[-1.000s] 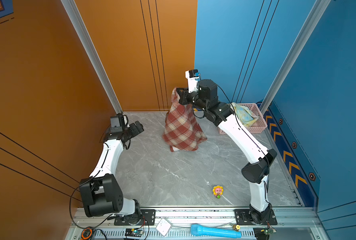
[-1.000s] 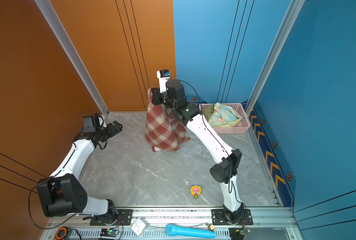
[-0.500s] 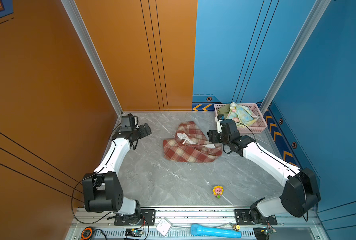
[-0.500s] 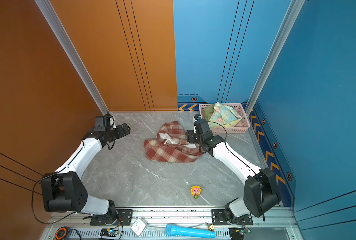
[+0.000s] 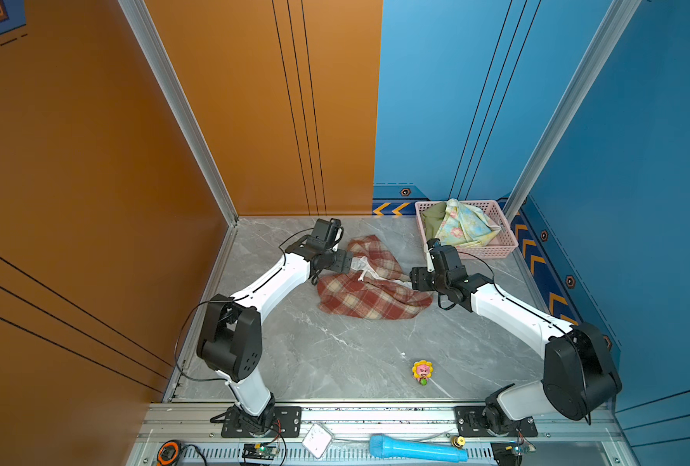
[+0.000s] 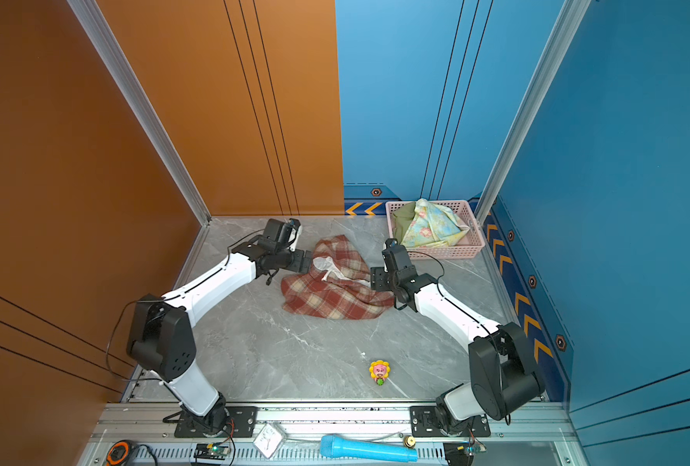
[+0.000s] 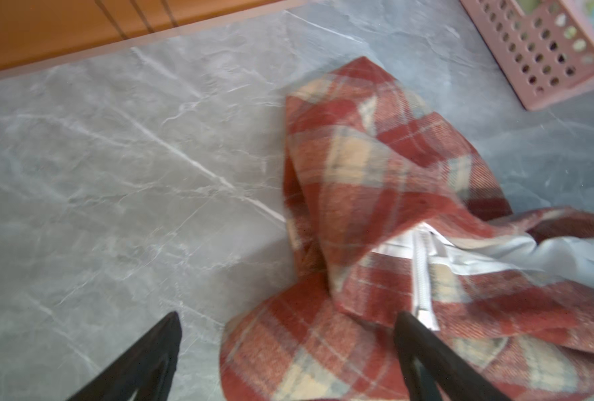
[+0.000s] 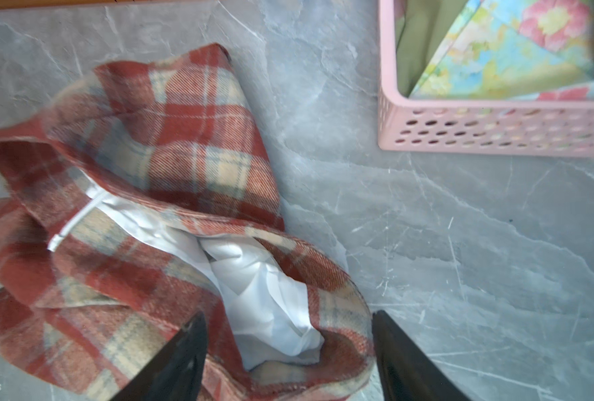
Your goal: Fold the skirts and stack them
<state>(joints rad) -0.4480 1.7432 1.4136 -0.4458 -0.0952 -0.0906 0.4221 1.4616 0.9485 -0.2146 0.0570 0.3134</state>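
Marbled grey counter [image 5: 335,355] carries the whole job. Nearest, on the front rail, lies a blue tube [image 5: 416,452], and a little further in a toy flower [image 5: 422,371] stands alone, well clear of the work.

Mid-counter the plaid skirt [image 5: 367,298] lies in a crumpled heap, its white lining [image 8: 264,302] and zip [image 7: 422,277] turned outward. The left hand [image 5: 345,261] sits at its left edge and the right hand [image 5: 416,278] at its right edge. Both have their fingers spread apart and neither grips anything, though cloth lies below the right hand's fingers.

The step in hand looks like spreading this skirt flat. To do it well, each hand should pinch one end of the waistband near the lining, taking a single layer of the cloth, then lift and draw apart evenly so the twist falls out before any fold.

Beyond, the pink basket [image 5: 484,253] holds the floral skirt [image 5: 462,226] over the olive skirt [image 5: 432,216], both unfolded.
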